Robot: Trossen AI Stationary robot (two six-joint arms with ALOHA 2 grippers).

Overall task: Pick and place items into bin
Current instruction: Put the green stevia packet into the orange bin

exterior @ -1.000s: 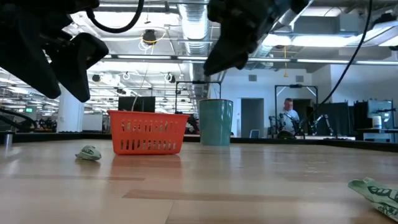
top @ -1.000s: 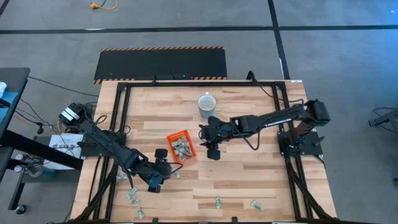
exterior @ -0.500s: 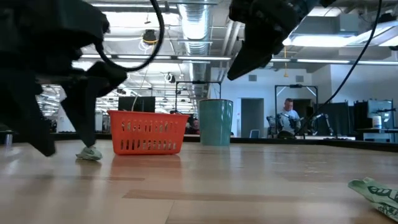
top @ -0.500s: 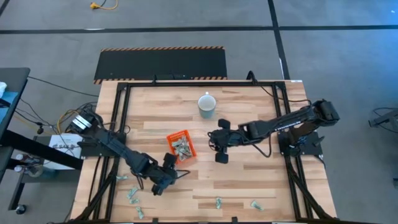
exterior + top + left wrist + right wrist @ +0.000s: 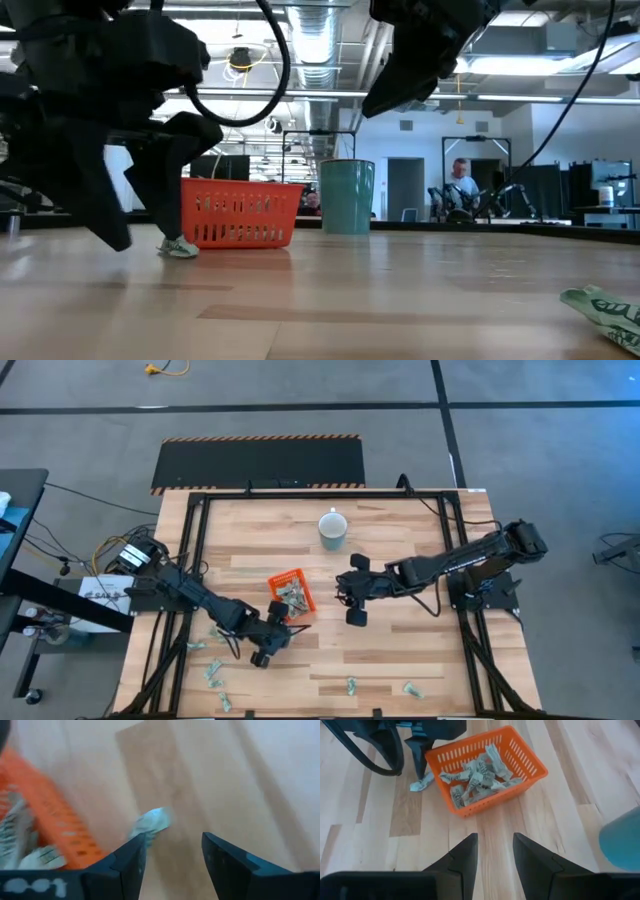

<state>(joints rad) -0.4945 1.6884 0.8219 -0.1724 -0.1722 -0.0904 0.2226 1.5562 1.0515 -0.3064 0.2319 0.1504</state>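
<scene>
I am looking for words and numbers, but nothing is showing that I can read. The pale marks on the left arm's wrist [image 5: 30,887] are too blurry to make out.

wooden table [image 5: 400,650], orange bin [image 5: 290,592], mug [image 5: 332,527], scattered items [image 5: 352,685]

Overhead, table-level and two close wrist cameras, all sharing the orange bin [image 5: 290,594].
</scene>
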